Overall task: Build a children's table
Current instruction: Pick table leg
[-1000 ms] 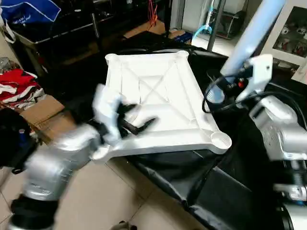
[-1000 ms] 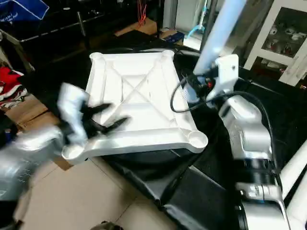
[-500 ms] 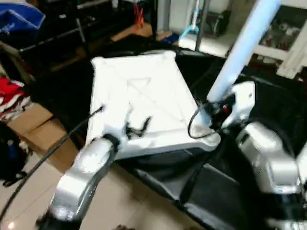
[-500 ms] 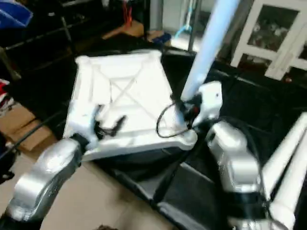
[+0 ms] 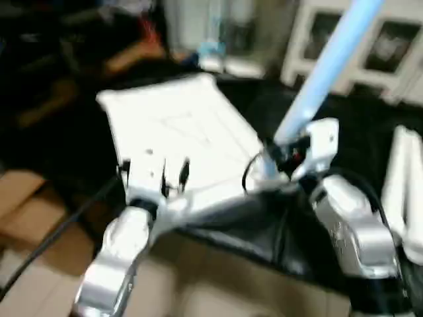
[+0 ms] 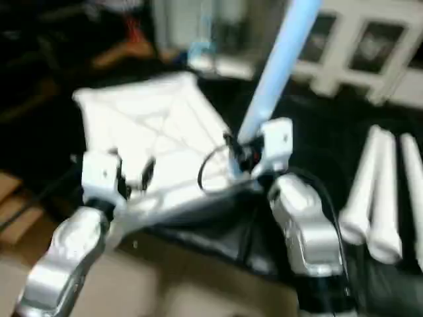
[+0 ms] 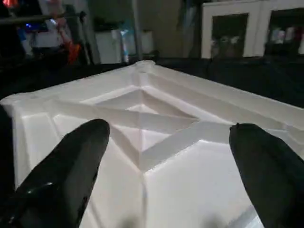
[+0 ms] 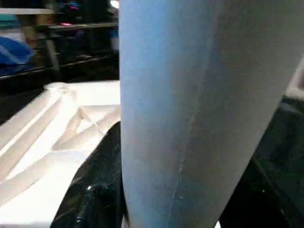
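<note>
The white tabletop (image 5: 175, 129) lies upside down on a black-covered surface, its X ribs facing up (image 7: 142, 142). My left gripper (image 5: 154, 175) hovers over the tabletop's near edge, open, with nothing between its black fingers (image 7: 71, 166). My right gripper (image 5: 281, 157) is shut on a long pale leg (image 5: 324, 66). The leg stands tilted, rising to the upper right, with its lower end at the tabletop's near right corner. Whether it sits in the socket is hidden. In the right wrist view the leg (image 8: 190, 104) stands close beside a black finger (image 8: 99, 190).
More white legs (image 6: 373, 191) lie side by side on the black cover (image 5: 264, 231) at the right. White cabinets (image 5: 390, 46) stand at the back right. A cardboard box (image 5: 20, 198) is on the floor at the left, and a black cable runs through the air from my left gripper.
The camera has swung right, bringing the lying legs into view. My left arm has swung round, its fingers now pointing across the tabletop's near edge. The right gripper keeps its hold on the leg.
</note>
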Motion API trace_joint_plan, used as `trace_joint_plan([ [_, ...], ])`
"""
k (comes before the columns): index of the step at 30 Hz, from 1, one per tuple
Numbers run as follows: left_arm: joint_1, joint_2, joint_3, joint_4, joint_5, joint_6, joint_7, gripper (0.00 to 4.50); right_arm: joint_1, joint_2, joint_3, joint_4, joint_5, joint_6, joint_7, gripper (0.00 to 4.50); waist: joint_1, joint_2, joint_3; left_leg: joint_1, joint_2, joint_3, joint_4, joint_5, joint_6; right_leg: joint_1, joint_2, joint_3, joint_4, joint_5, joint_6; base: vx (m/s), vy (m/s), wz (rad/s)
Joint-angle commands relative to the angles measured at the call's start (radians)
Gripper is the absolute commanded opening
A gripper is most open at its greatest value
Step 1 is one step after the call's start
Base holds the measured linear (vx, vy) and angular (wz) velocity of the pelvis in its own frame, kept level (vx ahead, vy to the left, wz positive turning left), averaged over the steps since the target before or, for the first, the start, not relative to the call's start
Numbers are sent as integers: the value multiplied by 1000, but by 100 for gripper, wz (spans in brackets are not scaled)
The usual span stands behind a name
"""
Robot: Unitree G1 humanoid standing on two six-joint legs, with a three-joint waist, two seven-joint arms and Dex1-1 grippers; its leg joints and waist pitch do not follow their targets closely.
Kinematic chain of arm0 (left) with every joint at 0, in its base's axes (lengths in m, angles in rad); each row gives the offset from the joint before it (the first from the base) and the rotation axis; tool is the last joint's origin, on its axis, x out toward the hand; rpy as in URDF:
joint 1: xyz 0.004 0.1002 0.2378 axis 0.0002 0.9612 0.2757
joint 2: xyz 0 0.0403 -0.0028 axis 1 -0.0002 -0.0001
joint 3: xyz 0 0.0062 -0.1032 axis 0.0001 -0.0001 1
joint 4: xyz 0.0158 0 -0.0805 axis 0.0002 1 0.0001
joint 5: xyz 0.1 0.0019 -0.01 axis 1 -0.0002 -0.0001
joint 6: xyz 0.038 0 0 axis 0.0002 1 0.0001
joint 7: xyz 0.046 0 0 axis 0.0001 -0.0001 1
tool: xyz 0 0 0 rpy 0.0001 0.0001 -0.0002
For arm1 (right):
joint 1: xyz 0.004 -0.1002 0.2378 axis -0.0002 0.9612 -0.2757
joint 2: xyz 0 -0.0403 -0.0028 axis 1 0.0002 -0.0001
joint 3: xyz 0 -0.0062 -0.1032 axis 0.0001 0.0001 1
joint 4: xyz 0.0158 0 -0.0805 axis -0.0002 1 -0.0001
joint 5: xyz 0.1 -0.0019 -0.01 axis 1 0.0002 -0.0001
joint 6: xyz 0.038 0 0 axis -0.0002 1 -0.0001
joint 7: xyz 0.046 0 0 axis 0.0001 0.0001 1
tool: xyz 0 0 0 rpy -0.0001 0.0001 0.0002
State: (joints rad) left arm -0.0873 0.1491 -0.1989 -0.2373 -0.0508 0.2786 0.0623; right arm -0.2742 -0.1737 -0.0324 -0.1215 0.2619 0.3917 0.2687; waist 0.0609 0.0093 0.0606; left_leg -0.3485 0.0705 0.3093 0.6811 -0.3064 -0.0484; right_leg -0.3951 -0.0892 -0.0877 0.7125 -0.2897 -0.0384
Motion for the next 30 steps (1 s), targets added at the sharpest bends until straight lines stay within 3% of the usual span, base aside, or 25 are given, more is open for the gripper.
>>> trace_joint_plan([
  [1,-6,-15,8,-4,34,6,40,450,6,-3,7,-29,-11,10,-4,187,-5,-15,-47,-117,61,-231,42,58,-94,129,-110,125,-144,-225,-210,42,169,-91],
  [2,-11,-31,16,0,39,4,60,450,12,-10,9,-29,-17,6,-1,187,2,24,-58,-108,89,-233,-37,145,-124,95,-12,69,-134,-130,-185,19,158,-87],
  [3,-14,-34,16,3,45,3,67,450,13,-12,9,-29,-18,4,0,187,-24,93,-88,68,312,-332,-117,463,-175,-86,45,51,-7,-50,-8,-67,150,-37],
  [4,-18,-37,16,6,54,1,76,450,16,-14,9,-28,-19,3,0,187,-25,92,-88,39,367,-309,-123,701,-193,-95,21,38,48,-28,67,-67,150,-37],
  [5,-20,-42,16,8,65,-3,90,450,13,-20,14,-26,-19,-1,11,187,-22,100,-90,37,365,-291,-121,785,-193,-115,23,27,66,-11,80,-85,126,-45],
  [6,-22,-51,18,10,74,-11,105,450,8,-26,19,-24,-20,-2,23,187,-20,101,-90,26,345,-236,-123,821,-189,-128,29,7,80,29,64,-111,50,-64],
  [7,-21,-61,21,9,78,-13,118,450,-1,-36,26,-20,-27,-7,34,187,-16,93,-88,25,332,-203,-132,773,-147,-126,26,-4,78,38,45,-111,50,-64],
  [8,-21,-62,21,8,80,-17,121,450,-4,-38,28,-18,-25,-6,41,187,-10,93,-86,27,329,-185,-140,715,-125,-123,24,-8,70,52,32,-122,-43,-65],
  [9,-18,-73,34,0,79,-23,135,450,-17,-51,30,-9,-25,-4,57,187,-11,63,-77,11,290,-219,-160,548,-2,-82,14,-6,63,62,24,-138,-142,-52],
  [10,-15,-76,40,-9,78,-23,140,450,-22,-58,28,-3,-31,-9,58,187,-15,53,-73,24,260,-226,-170,272,156,-62,-9,24,-15,47,-16,-138,-142,-52],
  [11,-13,-81,46,-15,83,-23,141,450,-24,-63,26,-1,-35,-13,57,187,-20,32,-70,23,236,-199,-150,140,209,-49,-19,33,-54,100,-79,-132,-216,-19],
  [12,-4,-83,52,-31,53,-15,102,450,-19,-71,14,1,-24,-3,60,187,-24,-23,-80,-50,100,-137,-71,-13,254,36,-59,61,-143,194,-276,-116,-252,-9],
  [13,2,-79,51,-35,50,-29,88,450,-14,-75,12,0,-27,-4,60,187,12,-31,-51,-64,45,-132,22,-12,182,41,-136,69,-220,-56,-183,-116,-252,-9],
  [14,9,-72,49,-42,38,-36,67,450,-5,-79,10,-1,-31,-11,62,187,25,-17,-46,-56,62,-147,1,14,124,37,-146,99,-232,-218,-106,-115,-246,-12],
  [15,9,-72,49,-42,38,-36,67,450,-5,-79,10,-1,-31,-11,62,187,15,-30,-39,-73,72,-159,-18,27,104,51,-147,107,-226,-339,-24,-115,-195,-11],
  [16,19,-70,49,-52,30,-37,56,450,5,-84,10,-6,-33,-17,68,187,12,-2,-26,-69,107,-191,-80,0,76,54,-142,95,-239,-558,120,-115,-195,-11],
  [17,33,-62,39,-73,37,-49,46,450,22,-90,6,-16,-39,-36,72,187,-3,0,-10,-76,109,-201,-102,-44,69,45,-112,70,-231,-588,138,-113,-125,-25],
  [18,48,-57,30,-95,46,-58,41,450,34,-94,-2,-23,-38,-45,70,187,-10,16,-20,-53,120,-204,-121,-115,43,44,-78,38,-240,-570,140,-97,-62,-15],
  [19,54,-57,27,-107,43,-59,39,450,36,-91,-11,-23,-33,-37,62,187,-23,20,-18,-40,129,-206,-132,-135,53,44,-62,26,-239,-464,99,-97,-62,-15],
  [20,62,-60,25,-118,39,-58,35,450,37,-88,-21,-21,-26,-25,52,187,-26,22,-21,-37,135,-207,-136,-128,58,47,-56,23,-237,-406,74,-77,-38,2],
  [21,69,-60,22,-139,46,-36,22,450,37,-84,-39,-16,-11,-16,39,187,-33,17,-17,-36,139,-204,-141,-113,78,49,-52,20,-238,-341,41,-71,-26,5],
  [24,54,-55,38,-133,58,-46,25,450,32,-70,-52,-17,10,-18,37,187,-44,33,2,-20,136,-200,-142,-184,74,33,-53,8,-262,-481,35,-43,-10,2],
  [28,37,-67,89,-115,33,-115,36,450,44,-19,-82,-17,46,-83,34,187,-63,45,-2,-27,160,-219,-158,-243,66,48,-58,2,-250,-361,-1,0,0,0],
  [29,44,-67,100,-112,27,-128,36,450,53,-22,-84,-14,20,-107,16,187,-65,56,-1,-20,165,-220,-162,-304,49,51,-63,1,-246,-364,-8,-12,54,-4],
  [30,60,-68,117,-109,13,-142,35,450,67,-28,-93,-15,-8,-135,-9,187,-68,59,5,0,164,-221,-168,-408,21,51,-61,-3,-246,-415,-2,15,55,-1],
])
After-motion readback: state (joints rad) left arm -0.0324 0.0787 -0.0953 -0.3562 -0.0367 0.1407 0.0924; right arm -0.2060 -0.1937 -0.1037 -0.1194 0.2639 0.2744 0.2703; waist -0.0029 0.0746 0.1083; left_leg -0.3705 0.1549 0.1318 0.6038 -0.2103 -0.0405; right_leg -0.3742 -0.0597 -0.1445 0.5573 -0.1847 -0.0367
